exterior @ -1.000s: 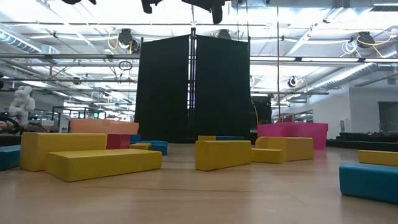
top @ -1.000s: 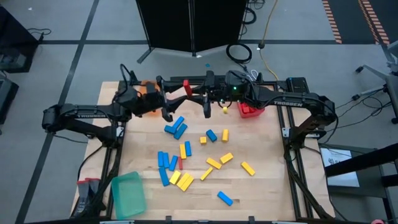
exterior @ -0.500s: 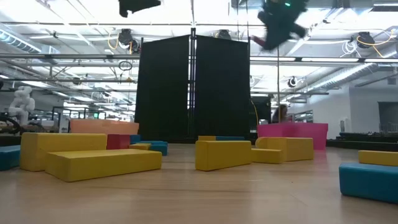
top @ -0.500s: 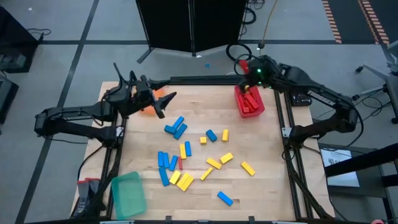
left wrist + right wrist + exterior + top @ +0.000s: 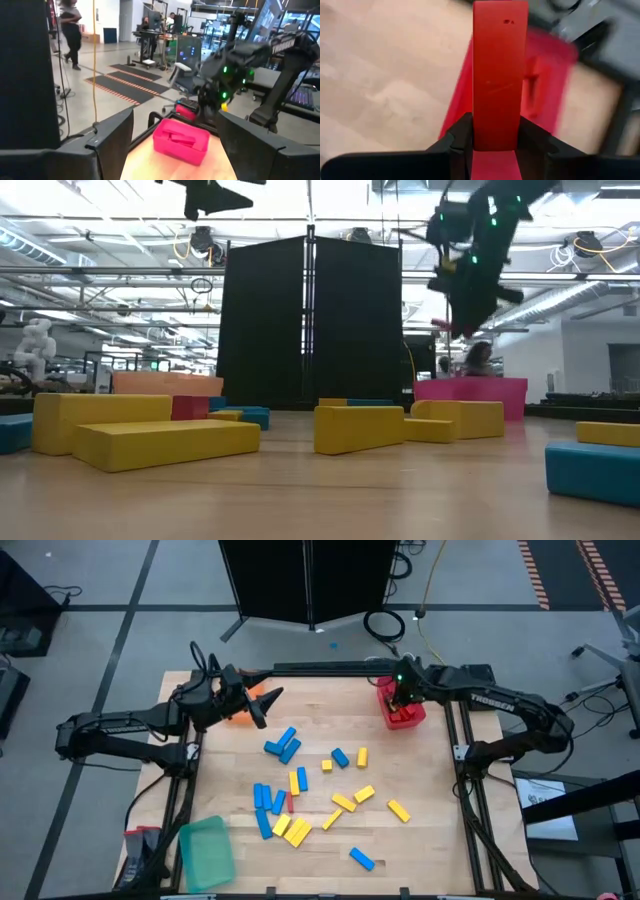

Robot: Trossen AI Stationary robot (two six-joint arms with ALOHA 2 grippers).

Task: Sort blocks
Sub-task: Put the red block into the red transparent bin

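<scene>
A red block [image 5: 500,75] is gripped by the right gripper [image 5: 495,135] above the red tray [image 5: 402,710]. The left gripper [image 5: 262,700], beside the orange tray [image 5: 238,715], is spread open.

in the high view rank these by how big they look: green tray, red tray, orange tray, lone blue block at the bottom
1. green tray
2. red tray, though the right gripper covers part of it
3. lone blue block

The orange tray is largely hidden under the left gripper, so it is left unranked.

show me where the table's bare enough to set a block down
Bare wood lies along the right side, between the red tray and the lone blue block, and along the far edge between the orange tray and the red tray. The middle is crowded with blue and yellow blocks.
</scene>
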